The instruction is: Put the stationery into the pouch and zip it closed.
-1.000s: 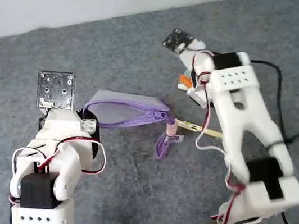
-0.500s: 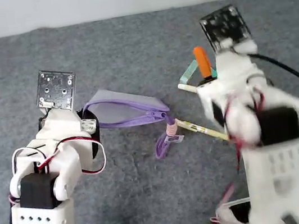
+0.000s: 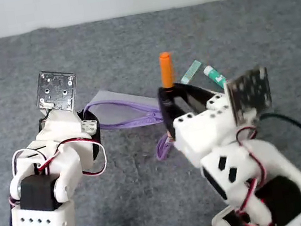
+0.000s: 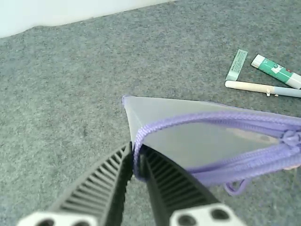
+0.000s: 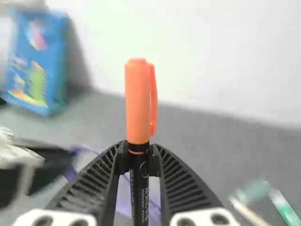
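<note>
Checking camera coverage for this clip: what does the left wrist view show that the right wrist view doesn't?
Left wrist view: the left gripper pinching one end of the purple pouch. Right wrist view: the right gripper clamping an orange-capped marker, and a blue box by the wall. Both: the pouch, green stationery pieces and the grey mat.

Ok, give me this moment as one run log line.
left gripper: shut on open purple pouch | right gripper: shut on orange-capped marker | mat: pen, green tube
</note>
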Controlling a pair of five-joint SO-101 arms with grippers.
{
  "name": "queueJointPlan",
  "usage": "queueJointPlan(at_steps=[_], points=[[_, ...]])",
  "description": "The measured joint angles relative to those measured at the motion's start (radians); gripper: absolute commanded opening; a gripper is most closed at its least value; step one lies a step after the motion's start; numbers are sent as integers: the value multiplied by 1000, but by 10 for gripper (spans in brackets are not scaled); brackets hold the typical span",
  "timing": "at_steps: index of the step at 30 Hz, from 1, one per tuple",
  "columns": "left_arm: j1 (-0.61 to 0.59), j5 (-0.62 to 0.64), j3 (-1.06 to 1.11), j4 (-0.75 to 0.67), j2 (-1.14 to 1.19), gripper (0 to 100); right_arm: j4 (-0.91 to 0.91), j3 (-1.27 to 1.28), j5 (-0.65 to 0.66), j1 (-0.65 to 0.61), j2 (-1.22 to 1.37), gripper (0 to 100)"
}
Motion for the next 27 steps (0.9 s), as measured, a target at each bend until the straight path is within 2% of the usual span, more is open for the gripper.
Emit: queueJointPlan(at_steps=[4,7,19,23,27], points=[[0,0,0,0,0,11,-229,103,55,-46,-44,8],[0,0,0,0,0,11,-333,117,78,-81,-44,8],[0,0,0,0,0,11,-555,124,84,-172,173,8],[0,0,0,-6,0,11,-571,124,87,-172,252,13],[0,0,0,-6,0,11,-580,178,158,-172,296,88]])
